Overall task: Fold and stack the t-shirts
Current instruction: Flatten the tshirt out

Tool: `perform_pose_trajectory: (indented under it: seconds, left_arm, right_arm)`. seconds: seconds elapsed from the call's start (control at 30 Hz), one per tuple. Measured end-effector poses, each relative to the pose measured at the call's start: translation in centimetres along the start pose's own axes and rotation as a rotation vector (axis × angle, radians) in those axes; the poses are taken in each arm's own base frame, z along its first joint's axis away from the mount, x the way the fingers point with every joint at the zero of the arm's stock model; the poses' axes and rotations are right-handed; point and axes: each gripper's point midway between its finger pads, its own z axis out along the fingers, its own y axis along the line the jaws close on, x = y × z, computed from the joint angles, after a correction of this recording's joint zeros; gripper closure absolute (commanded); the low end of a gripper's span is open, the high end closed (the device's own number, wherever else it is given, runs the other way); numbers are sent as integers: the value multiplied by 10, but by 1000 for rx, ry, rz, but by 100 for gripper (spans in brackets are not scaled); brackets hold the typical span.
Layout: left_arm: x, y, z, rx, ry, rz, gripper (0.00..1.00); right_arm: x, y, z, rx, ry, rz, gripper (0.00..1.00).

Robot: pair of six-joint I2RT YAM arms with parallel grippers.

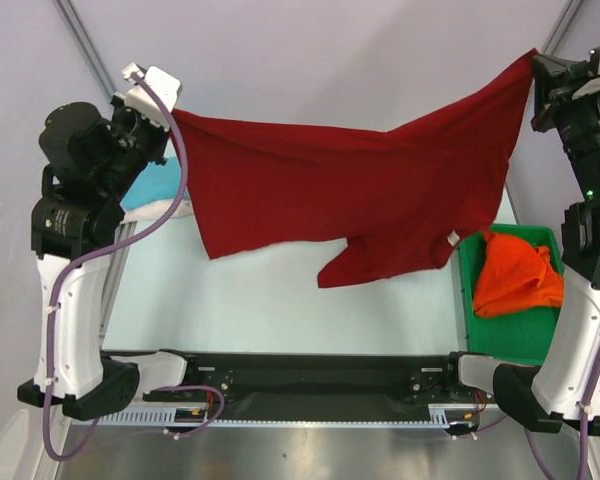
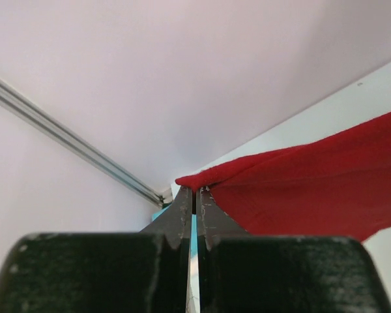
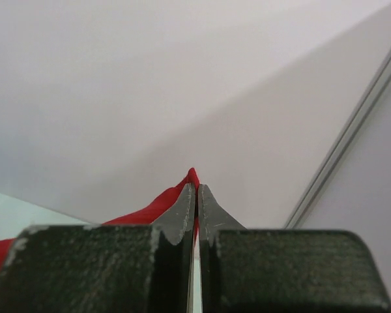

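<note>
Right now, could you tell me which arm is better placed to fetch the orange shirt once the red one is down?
Right, probably. The orange shirt lies in the green tray beside the right arm, far from the left arm; both now hold the dark red shirt.

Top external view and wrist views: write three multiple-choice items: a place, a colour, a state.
1. The orange shirt lies: A in the green tray; B on a chair; C on the floor.
2. The hanging shirt is: A cream; B dark red; C turquoise.
3. The left pincer is: A wide open; B shut on the hanging shirt; C shut on nothing.
Answers: 1 A, it lies crumpled inside the tray's walls. 2 B, the cloth is deep red throughout. 3 B, its jaws meet with red cloth pinched at the tips.
</note>
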Motion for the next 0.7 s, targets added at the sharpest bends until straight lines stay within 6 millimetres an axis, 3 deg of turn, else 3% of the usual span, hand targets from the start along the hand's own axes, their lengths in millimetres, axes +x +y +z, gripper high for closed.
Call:
perform_pose_trajectory:
  seconds: [0.1,0.2,0.33,0.47,0.57,0.7]
  left_arm:
    - [-8,9,-7,-31,-17,6,100]
    - [-19,20,-10,-70,-34,33,100]
    - [-32,34,-11,-110,-57,75,100]
    - [-35,44,-13,-152,-55,126,100]
    - [-37,50,-14,-176,-60,174,100]
    - [-33,49,-19,-190,-71,229,99]
  right_arm:
    - [-12,-3,-3,15,-30,-12,100]
    - [-9,-6,7,16,-39,-23,100]
    - [-7,-12,33,12,-61,-26,100]
    - [13,-15,57,18,-37,34,100]
    - [17,-14,60,20,-28,83,100]
    - [2,-14,49,28,-58,84,100]
